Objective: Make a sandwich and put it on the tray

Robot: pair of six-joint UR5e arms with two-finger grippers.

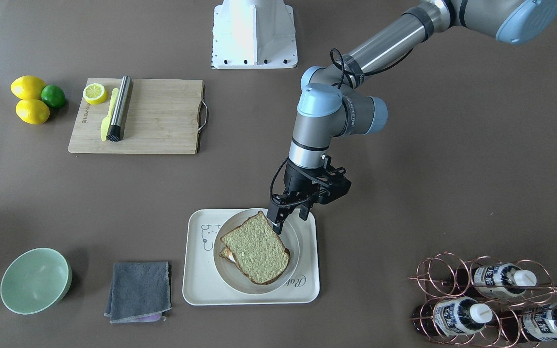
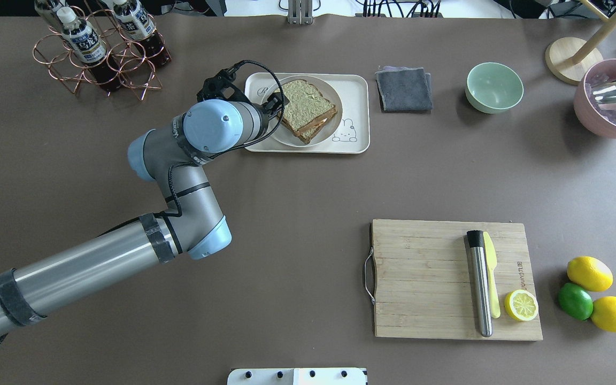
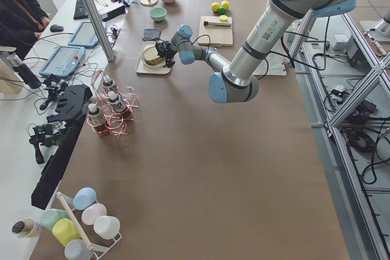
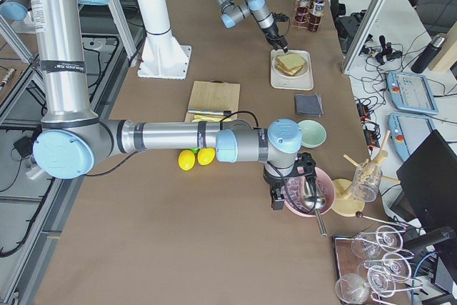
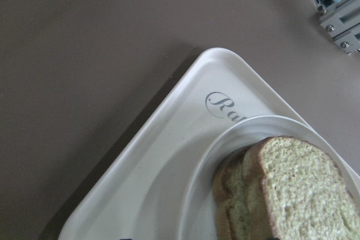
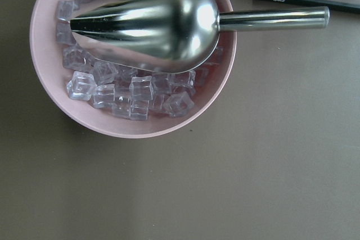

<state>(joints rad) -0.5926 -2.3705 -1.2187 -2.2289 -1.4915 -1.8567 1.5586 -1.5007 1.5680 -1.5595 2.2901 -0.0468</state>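
The sandwich (image 1: 256, 249) lies on a round white plate (image 1: 294, 238) that sits on the cream tray (image 1: 201, 285) with the bear drawing. The top slice is skewed and a bit of white egg shows at its left edge. My left gripper (image 1: 289, 218) hovers at the plate's far rim, jaws apart, one fingertip (image 1: 276, 224) at the top slice's corner. The left wrist view shows the tray corner (image 5: 169, 155), the plate (image 5: 225, 139) and the bread (image 5: 292, 189). My right gripper (image 4: 289, 194) hangs over a pink ice bowl (image 6: 135, 122); it is open.
A wooden cutting board (image 1: 157, 116) holds a steel cylinder, a yellow knife and a lemon half. Lemons and a lime (image 1: 52, 95) lie beside it. A green bowl (image 1: 34, 280), a grey cloth (image 1: 138, 290) and a copper bottle rack (image 1: 481, 299) flank the tray.
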